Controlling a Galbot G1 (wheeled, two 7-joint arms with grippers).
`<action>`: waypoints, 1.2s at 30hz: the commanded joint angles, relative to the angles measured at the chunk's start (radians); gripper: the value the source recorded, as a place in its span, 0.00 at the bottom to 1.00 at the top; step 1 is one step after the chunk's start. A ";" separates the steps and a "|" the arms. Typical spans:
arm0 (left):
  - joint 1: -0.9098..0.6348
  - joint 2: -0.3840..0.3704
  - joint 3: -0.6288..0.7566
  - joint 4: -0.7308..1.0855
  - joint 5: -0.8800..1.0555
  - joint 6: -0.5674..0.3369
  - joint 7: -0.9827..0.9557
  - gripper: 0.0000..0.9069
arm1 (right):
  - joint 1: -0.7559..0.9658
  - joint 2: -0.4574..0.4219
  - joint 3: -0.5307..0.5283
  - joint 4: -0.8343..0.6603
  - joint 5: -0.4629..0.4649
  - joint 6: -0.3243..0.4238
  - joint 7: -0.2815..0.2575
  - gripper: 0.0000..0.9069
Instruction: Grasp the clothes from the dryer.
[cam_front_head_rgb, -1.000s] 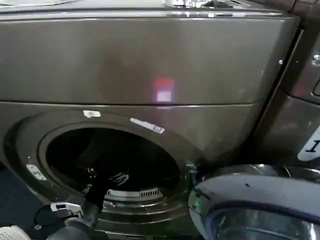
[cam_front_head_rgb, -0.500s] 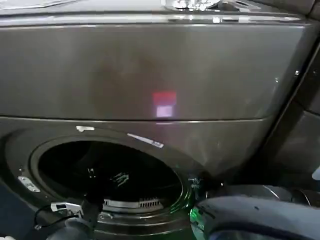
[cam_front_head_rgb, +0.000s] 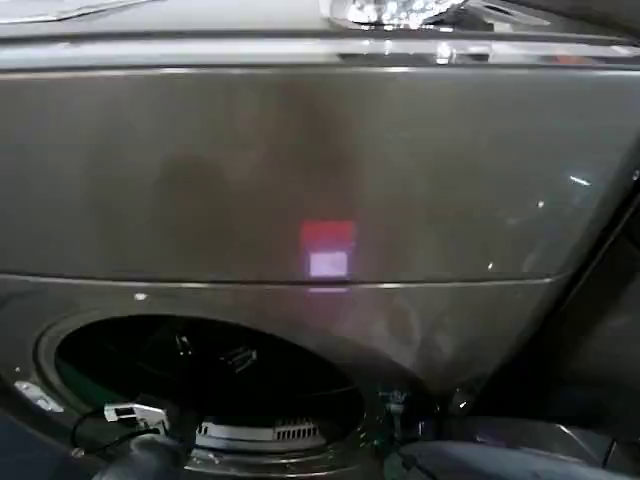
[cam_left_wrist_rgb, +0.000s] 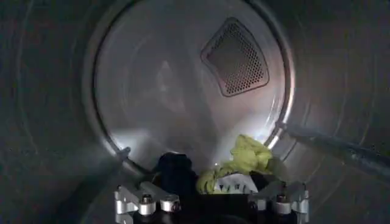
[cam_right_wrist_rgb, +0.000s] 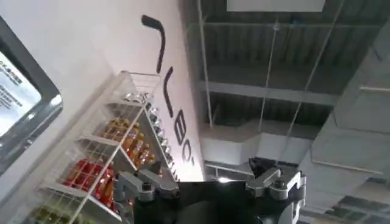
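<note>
The dryer (cam_front_head_rgb: 300, 170) is a bronze-grey front with a red light (cam_front_head_rgb: 327, 238) and a round dark porthole (cam_front_head_rgb: 200, 385) at the lower left. My left arm (cam_front_head_rgb: 150, 455) reaches in through the porthole. Inside the drum, the clothes are bunched right at my left gripper (cam_left_wrist_rgb: 213, 182): a dark navy piece (cam_left_wrist_rgb: 175, 173), a yellow-green piece (cam_left_wrist_rgb: 247, 155) and a white printed patch (cam_left_wrist_rgb: 234, 184). The gripper is open at the bundle and the fabric hides its fingertips. My right gripper (cam_right_wrist_rgb: 207, 182) is parked, pointing up at a ceiling, with nothing in it.
The drum's back wall has a mesh vent (cam_left_wrist_rgb: 236, 58), and a paddle (cam_left_wrist_rgb: 341, 152) runs along one side. A lint grille (cam_front_head_rgb: 255, 433) sits at the porthole's lower rim. The dryer's open door is low on the right. A wire shelf of bottles (cam_right_wrist_rgb: 116, 158) stands by a white wall.
The dryer front and porthole have slid down in the head view, and the red light sits lower. The dryer's open door has dropped to the bottom edge. My left arm stays in the porthole.
</note>
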 joint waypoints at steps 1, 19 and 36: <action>-0.286 -0.064 -0.002 0.217 0.558 -0.166 0.268 1.00 | -0.014 -0.002 0.005 0.008 -0.012 0.002 -0.005 1.00; -0.587 -0.155 -0.096 0.486 0.728 -0.315 0.796 1.00 | -0.043 0.021 0.018 0.023 -0.041 0.029 -0.034 1.00; -0.871 -0.173 -0.211 0.848 0.835 -0.325 0.874 1.00 | -0.078 0.016 0.040 0.024 -0.006 0.048 -0.036 1.00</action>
